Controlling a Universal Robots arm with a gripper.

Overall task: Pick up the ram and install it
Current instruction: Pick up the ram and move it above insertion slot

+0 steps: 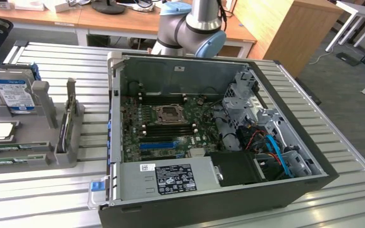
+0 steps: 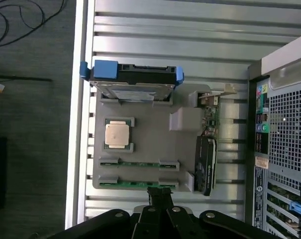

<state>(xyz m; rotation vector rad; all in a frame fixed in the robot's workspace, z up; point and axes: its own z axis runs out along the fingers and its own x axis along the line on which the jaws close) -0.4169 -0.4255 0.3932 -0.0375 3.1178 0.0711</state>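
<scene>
**Closed claw over the holder, both ram sticks in their slots**

Exterior view. We see two ram sticks in the gray holder point(image 1: 40, 135). The holder stands on the slatted table point(image 1: 55, 190), at the exterior view's left of the open computer case point(image 1: 189, 71). The outer ram stick point(image 1: 5, 161) sits in the slot farthest from the hard drive point(image 1: 11, 95). The inner ram stick point(image 1: 17, 150) lies just beside it and parallel to it. Their long axis runs across the picture, with one end toward the case and the other toward the picture's left border. The graphics card point(image 1: 73, 118) stands upright between the holder's slots and the case wall. The arm point(image 1: 192, 23) rises behind the case.

Wrist view. The gripper point(image 2: 160, 195) has its fingers pressed together, with nothing between them. The outer ram stick point(image 2: 139, 183) shows us only its thin green edge. The fingertips meet this edge in the picture, toward the end that points to the graphics card point(image 2: 206, 164). How high they hang over it we cannot tell. The inner ram stick point(image 2: 139, 163) lies one slot further, toward the processor chip point(image 2: 114, 135). Both sticks run parallel to the broad face of the hard drive point(image 2: 133, 79).

For room, the rim of the holder point(image 2: 155, 142) runs close along the outer stick, and bare slats of the table point(image 2: 165, 45) follow. At the end away from the case, the table edge is near, with the floor point(image 2: 31, 149) beyond. At the other end, the graphics card stands close.
</scene>
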